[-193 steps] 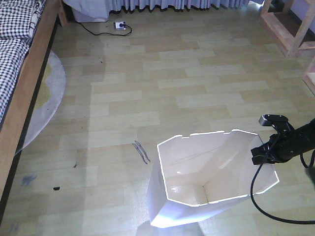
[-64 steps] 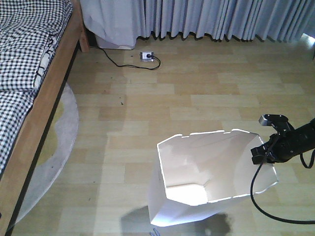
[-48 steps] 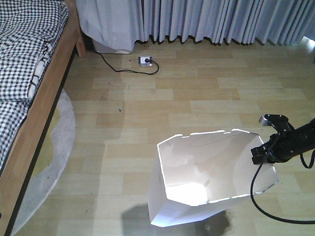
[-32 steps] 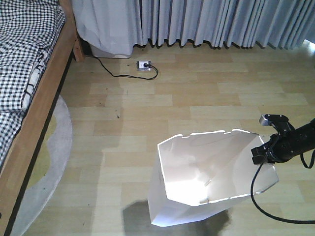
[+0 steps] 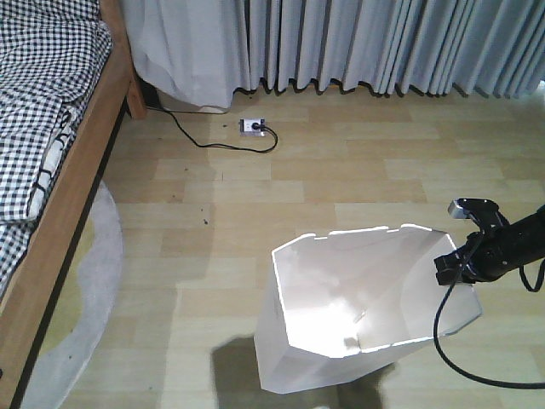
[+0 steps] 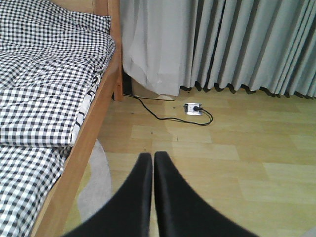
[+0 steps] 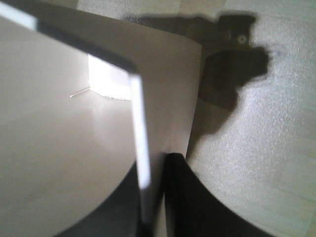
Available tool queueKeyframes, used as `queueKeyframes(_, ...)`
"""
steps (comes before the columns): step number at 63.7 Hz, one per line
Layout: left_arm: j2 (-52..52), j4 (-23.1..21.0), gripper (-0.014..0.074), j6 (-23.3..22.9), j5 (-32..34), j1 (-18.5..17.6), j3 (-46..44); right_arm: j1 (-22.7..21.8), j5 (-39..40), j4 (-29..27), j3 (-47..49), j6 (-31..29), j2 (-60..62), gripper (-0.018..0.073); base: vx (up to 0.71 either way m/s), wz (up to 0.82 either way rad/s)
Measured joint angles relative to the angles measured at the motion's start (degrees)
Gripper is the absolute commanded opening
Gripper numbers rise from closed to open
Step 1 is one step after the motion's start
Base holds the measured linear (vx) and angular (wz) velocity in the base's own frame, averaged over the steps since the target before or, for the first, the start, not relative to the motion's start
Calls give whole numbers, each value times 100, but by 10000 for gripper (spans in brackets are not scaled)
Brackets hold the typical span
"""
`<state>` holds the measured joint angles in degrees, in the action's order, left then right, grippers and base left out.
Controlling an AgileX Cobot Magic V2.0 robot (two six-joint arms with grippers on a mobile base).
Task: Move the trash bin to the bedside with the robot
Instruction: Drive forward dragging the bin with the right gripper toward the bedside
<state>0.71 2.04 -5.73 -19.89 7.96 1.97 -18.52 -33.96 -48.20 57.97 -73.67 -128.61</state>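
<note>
The white trash bin hangs tilted above the wood floor at lower centre, its rim facing up. My right gripper is shut on the bin's right rim; in the right wrist view the rim wall sits pinched between the two black fingers. The bedside, a reddish-brown wooden rail with checked bedding, runs along the left. In the left wrist view my left gripper is shut on nothing, pointing at the floor next to the bed rail.
Grey curtains hang across the back wall. A white power strip with a black cord lies on the floor below them. A round grey rug lies by the bed. A black cable trails from the right arm.
The view has advanced towards the curtains and the bed's far post; the bin stays in the right gripper at the same place in the view. The desk at right has left the view.
</note>
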Motion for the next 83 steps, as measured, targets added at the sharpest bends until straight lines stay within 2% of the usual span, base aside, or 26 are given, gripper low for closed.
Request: queueKeyframes(83, 0, 0, -6, 0, 0, 0, 0, 0, 0, 6, 0, -5, 0, -5, 23, 0)
